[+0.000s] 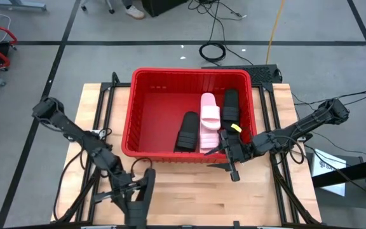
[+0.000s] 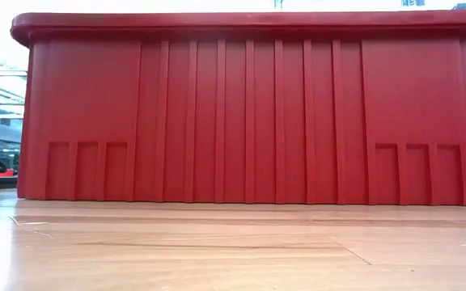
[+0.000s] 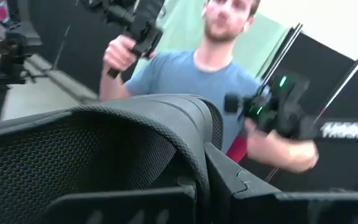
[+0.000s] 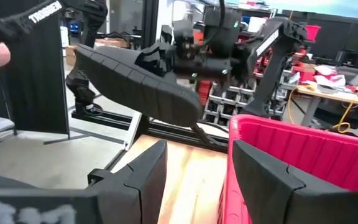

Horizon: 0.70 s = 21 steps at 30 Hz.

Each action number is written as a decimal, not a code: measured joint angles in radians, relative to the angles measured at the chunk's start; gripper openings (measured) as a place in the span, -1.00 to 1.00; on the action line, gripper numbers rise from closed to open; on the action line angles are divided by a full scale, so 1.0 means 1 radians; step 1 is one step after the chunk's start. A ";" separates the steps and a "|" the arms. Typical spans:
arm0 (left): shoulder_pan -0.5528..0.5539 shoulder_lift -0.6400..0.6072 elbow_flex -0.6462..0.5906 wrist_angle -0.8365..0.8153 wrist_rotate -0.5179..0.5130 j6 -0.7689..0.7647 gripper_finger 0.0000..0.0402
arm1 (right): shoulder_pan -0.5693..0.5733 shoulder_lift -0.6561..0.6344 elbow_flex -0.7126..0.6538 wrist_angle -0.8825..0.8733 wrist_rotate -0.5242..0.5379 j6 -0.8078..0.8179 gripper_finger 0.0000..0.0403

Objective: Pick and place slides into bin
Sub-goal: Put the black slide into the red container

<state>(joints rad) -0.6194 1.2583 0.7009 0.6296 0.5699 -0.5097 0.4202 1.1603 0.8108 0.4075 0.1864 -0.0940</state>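
The red bin (image 1: 189,76) stands at the middle of the wooden table and fills the low view with its near wall (image 2: 249,113). Inside lie a black slide (image 1: 187,131), two overlapping pale pink slides (image 1: 210,119) and at least one more black slide (image 1: 231,105). My left gripper (image 1: 138,191) is shut on a further black slide (image 1: 149,189), lifted over the table's near part, left of centre. The right wrist view shows this slide (image 4: 135,81) aloft. My right gripper (image 1: 217,159) stands open at the bin's near right corner, nothing between its fingers (image 4: 148,174). My left gripper pinches the black slide between its two fingers; a thin edge of the slide beside the strap's arch (image 3: 199,165) runs down into the gap between them. The fingers point about level. The slide is lifted clear of the table and hangs tilted, its ribbed underside (image 4: 129,78) showing.
Bare wooden table (image 1: 189,197) lies between the bin and the near edge. Dark frame rails (image 1: 278,172) run along both sides of the table. A person holding two handles shows beyond the table in the left wrist view (image 3: 222,68). Cables lie on the floor behind the bin (image 1: 213,49).
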 joint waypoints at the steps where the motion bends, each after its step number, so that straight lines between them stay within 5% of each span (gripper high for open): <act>1: 0.017 0.000 0.030 -0.064 0.018 0.036 -0.98 | 0.000 0.000 0.000 0.000 -0.001 0.000 -0.15; 10: 0.193 0.000 0.283 -0.606 0.164 0.340 -0.98 | 0.000 0.000 0.000 0.000 -0.002 0.000 -0.15; 21: 0.456 0.000 0.617 -1.237 0.214 0.558 -0.97 | 0.000 0.000 0.000 0.000 -0.003 -0.031 -0.15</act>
<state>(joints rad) -0.1634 1.2583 1.3182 -0.6073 0.7837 0.0478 0.4206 1.1603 0.8108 0.4076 0.1833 -0.1250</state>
